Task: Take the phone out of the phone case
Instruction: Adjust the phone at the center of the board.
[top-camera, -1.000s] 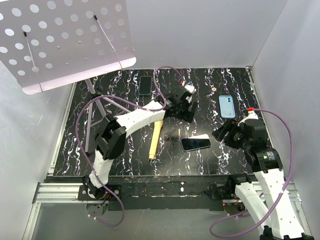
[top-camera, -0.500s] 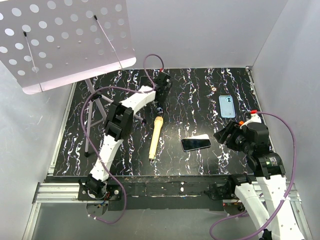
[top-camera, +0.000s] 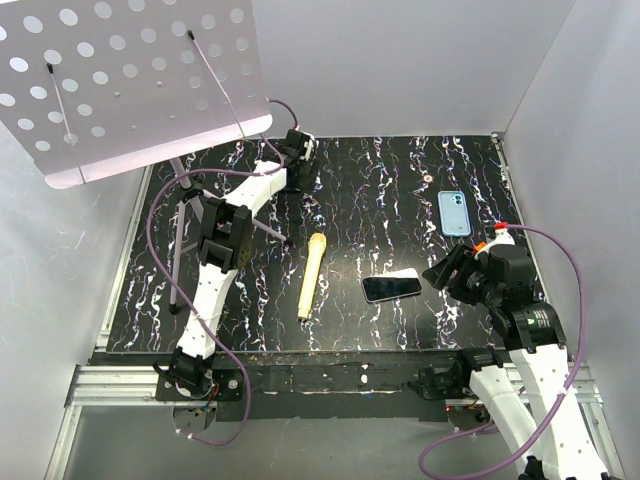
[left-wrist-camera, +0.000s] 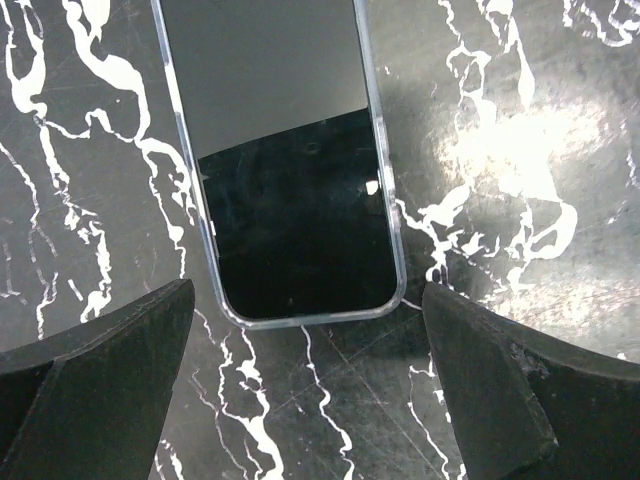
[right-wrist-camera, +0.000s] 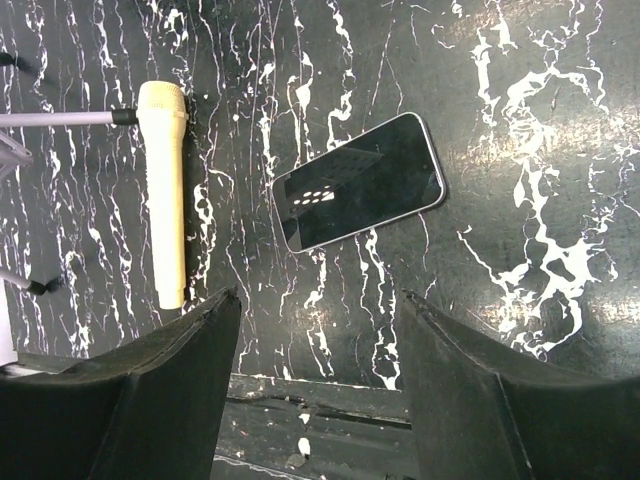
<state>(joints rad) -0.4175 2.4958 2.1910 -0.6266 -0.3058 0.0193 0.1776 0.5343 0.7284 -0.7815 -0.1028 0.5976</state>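
A dark phone in a clear case lies flat on the black marbled table, at the far back in the top view. My left gripper hovers over its near end, open and empty, one finger on each side of the phone's end, not touching it. In the top view the gripper hides most of this phone. My right gripper is open and empty at the front right, just right of a bare black phone.
A yellow microphone lies in the middle. A light blue phone or case lies at the back right. A white perforated music stand overhangs the back left, its legs on the table.
My left arm has swung from the middle back of the table to the far back left, over the cased phone. My right arm has hardly moved.
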